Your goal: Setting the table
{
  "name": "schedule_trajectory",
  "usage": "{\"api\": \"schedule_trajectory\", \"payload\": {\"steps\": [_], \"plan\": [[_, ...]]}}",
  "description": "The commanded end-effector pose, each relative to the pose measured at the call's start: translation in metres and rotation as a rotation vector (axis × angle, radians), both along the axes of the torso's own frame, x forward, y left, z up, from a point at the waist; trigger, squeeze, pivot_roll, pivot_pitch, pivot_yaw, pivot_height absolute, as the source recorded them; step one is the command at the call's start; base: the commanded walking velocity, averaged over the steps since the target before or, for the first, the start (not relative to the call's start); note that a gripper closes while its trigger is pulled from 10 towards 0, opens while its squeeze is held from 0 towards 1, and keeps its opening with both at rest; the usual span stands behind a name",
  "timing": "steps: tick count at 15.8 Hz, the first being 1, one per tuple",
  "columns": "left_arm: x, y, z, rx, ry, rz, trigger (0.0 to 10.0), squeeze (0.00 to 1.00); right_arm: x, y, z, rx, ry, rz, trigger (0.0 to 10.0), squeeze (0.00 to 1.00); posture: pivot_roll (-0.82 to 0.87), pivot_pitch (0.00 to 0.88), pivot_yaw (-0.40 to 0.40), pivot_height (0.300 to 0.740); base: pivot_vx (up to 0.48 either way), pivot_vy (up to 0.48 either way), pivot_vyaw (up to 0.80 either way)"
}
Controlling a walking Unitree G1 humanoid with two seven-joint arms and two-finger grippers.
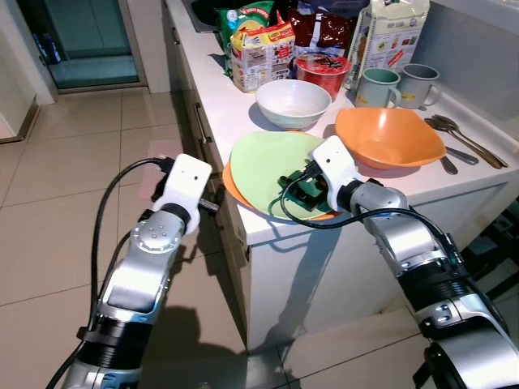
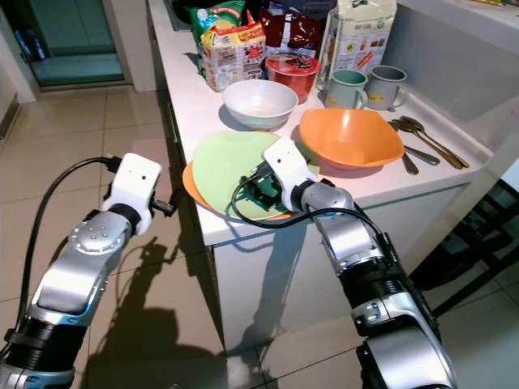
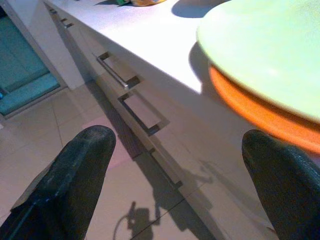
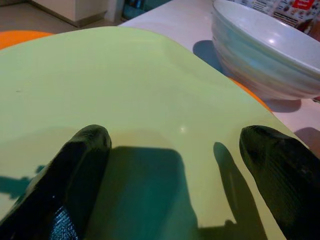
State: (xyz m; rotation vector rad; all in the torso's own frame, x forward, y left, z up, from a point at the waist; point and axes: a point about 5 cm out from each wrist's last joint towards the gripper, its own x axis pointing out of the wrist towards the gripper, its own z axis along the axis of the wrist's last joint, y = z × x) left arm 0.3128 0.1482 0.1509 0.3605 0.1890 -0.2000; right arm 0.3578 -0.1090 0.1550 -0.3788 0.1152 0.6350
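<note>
Green over orange, the two stacked plates were the trouble you faced: the pale green plate (image 1: 272, 162) lay on top of the orange plate (image 1: 233, 187), and both jutted past the front edge of the white worktop (image 1: 223, 105), so a push from the wrong side could have slid the pair off onto the tiled floor (image 1: 73, 194). Your right claw (image 4: 175, 165) hovered over the near part of the green plate with its two black fingers spread wide and nothing between them; had you closed from there, you might have pinched only the top plate and dragged it across the lower one, or skidded off the smooth glaze. The white bowl (image 1: 293, 103) stood just behind the plates and the orange bowl (image 1: 389, 136) just beside your right wrist, so a careless swing of that forearm risked knocking either. Your right arm reached forward and inward across the worktop corner, elbow bent, wrist turned toward the plates. Your left claw (image 3: 175, 170) was also wide open and empty, held off the worktop's side near the drawer handles (image 3: 127, 95), forearm raised, pointing toward the overhanging rims.
</note>
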Motion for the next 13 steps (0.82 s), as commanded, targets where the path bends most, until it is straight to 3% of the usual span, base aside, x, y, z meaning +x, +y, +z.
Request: {"api": "schedule_trajectory", "payload": {"steps": [1,6,10,13], "plan": [[0.000,-0.002,-0.002,0.013,0.008,-0.003,10.0,0.00,-0.001,0.007,-0.006,-0.022,0.030,0.040,10.0,0.00,0.05,0.000,-0.023,0.740,0.000,0.000,0.00],[0.002,-0.007,0.004,0.013,-0.016,-0.018,10.0,0.00,-0.004,0.026,-0.004,0.012,0.033,0.111,10.0,0.00,0.05,0.000,-0.024,0.740,0.000,0.000,0.00],[0.001,-0.007,0.004,0.006,-0.013,-0.018,10.0,0.00,-0.005,0.030,-0.002,0.033,0.032,0.118,10.0,0.00,0.05,0.000,-0.027,0.740,0.000,0.000,0.00],[-0.002,0.015,-0.002,-0.016,0.025,0.048,10.0,0.00,-0.002,0.029,0.001,0.046,0.029,0.112,10.0,0.00,0.05,0.000,-0.027,0.740,0.000,0.000,0.00]]}}
